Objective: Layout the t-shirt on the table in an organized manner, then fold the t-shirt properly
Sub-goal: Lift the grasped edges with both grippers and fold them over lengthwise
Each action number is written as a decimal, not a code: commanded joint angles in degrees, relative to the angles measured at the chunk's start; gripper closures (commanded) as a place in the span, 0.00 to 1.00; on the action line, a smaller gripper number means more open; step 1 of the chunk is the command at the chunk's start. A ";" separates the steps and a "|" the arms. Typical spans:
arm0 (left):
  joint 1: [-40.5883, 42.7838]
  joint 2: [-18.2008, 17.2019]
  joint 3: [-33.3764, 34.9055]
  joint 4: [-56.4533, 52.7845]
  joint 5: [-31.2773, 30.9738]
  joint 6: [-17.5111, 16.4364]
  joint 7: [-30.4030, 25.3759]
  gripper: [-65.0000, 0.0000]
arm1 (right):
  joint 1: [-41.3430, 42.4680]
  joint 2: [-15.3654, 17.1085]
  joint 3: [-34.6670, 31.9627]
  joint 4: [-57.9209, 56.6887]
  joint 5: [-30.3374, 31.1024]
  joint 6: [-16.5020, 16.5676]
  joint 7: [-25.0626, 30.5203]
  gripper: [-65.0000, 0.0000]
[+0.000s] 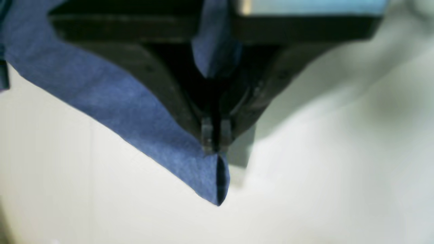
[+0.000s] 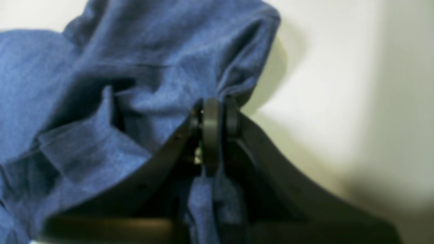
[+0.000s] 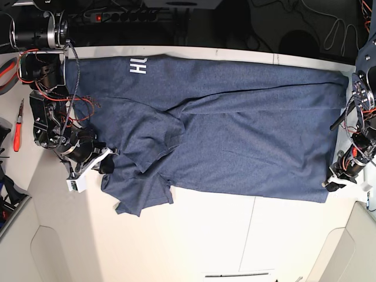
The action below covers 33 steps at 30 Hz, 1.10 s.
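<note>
One navy t-shirt (image 3: 235, 141) lies spread across the white tabletop (image 3: 211, 235), with white lettering near the far edge. Two arms reach in from opposite ends. The left gripper (image 1: 216, 144) has its jaws closed on a corner of the fabric, low over the tabletop. The right gripper (image 2: 212, 117) has its jaws pinched on bunched cloth at the other end.

The base view looks straight down from high above, taking in the whole shirt (image 3: 223, 141), the table (image 3: 211, 235) and both arms at its side edges. Each wrist view sits close behind its own end effector, the left (image 1: 216, 137) and the right (image 2: 212, 117), facing along the fingers. All three views share shirt cloth and white table.
</note>
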 commanded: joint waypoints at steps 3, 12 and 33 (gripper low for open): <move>-0.76 -3.06 -0.07 1.14 -5.46 -5.76 1.27 1.00 | -0.79 0.52 0.09 7.52 0.37 0.24 0.76 1.00; 7.08 -7.10 -0.07 8.79 -18.82 -5.76 11.19 1.00 | -11.08 1.40 0.55 29.94 0.37 0.24 -4.90 1.00; 23.69 -7.08 -11.93 28.89 -21.27 -5.76 16.37 1.00 | -13.31 7.32 4.02 36.52 1.60 0.22 -13.73 1.00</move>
